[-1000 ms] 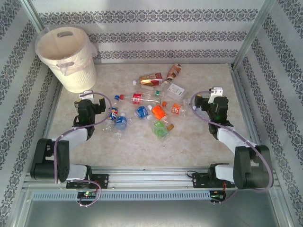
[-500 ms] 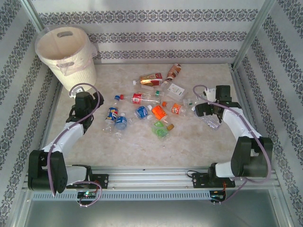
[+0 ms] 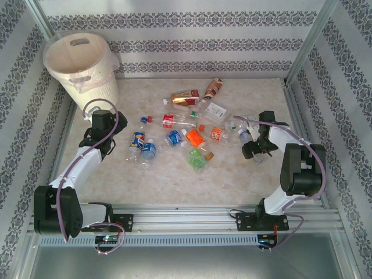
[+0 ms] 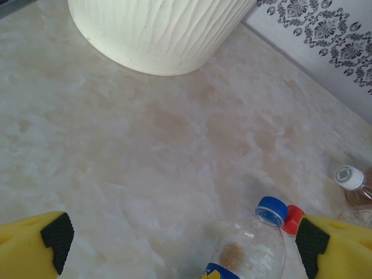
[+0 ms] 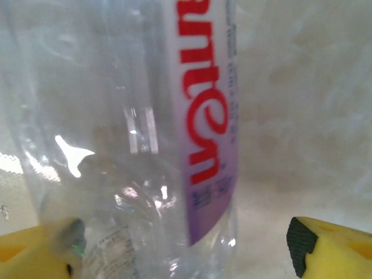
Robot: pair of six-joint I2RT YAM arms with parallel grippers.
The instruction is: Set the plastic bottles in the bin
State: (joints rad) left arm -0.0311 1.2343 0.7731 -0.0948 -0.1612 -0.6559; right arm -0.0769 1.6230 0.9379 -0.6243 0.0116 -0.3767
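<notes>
One clear bottle (image 5: 116, 145) sits between the open right fingers (image 5: 331, 244): probably light, slippery and easily crushed, so grip its labelled middle gently. Left fingers (image 4: 35, 247) are open too, a blue-capped bottle (image 4: 256, 244) below them, the bin (image 4: 157, 29) beyond.

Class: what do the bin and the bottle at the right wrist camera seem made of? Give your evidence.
The bin: likely matte cream plastic, with moulded wavy ribs. The bottle: thin clear glossy plastic; the table shows through and highlights glint on it.
</notes>
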